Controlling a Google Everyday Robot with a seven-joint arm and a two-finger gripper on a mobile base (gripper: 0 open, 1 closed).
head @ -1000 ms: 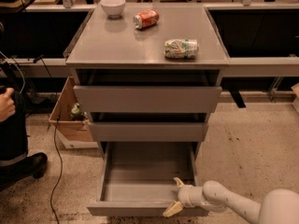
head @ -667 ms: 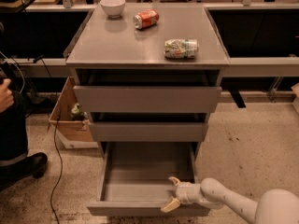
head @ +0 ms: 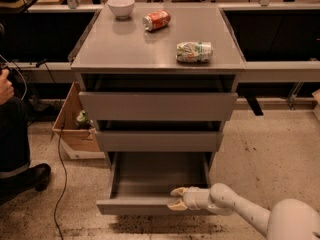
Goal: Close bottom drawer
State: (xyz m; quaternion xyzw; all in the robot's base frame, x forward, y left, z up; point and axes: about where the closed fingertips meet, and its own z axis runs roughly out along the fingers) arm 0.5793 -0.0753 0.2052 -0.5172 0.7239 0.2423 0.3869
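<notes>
Gripper [head: 175, 198] low at bottom drawer [head: 130, 207] front

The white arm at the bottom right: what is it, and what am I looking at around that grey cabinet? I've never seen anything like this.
The white arm is a robot's. At its end is a two-finger gripper, fingers spread, at the front edge of the bottom drawer, which is pulled out. The job is to push it shut. A single camera took this picture, looking down at the cabinet's front. On the cabinet top are a white bowl, a red can on its side and a green-and-white can on its side. A cardboard box stands on the floor to the left, near a person.
</notes>
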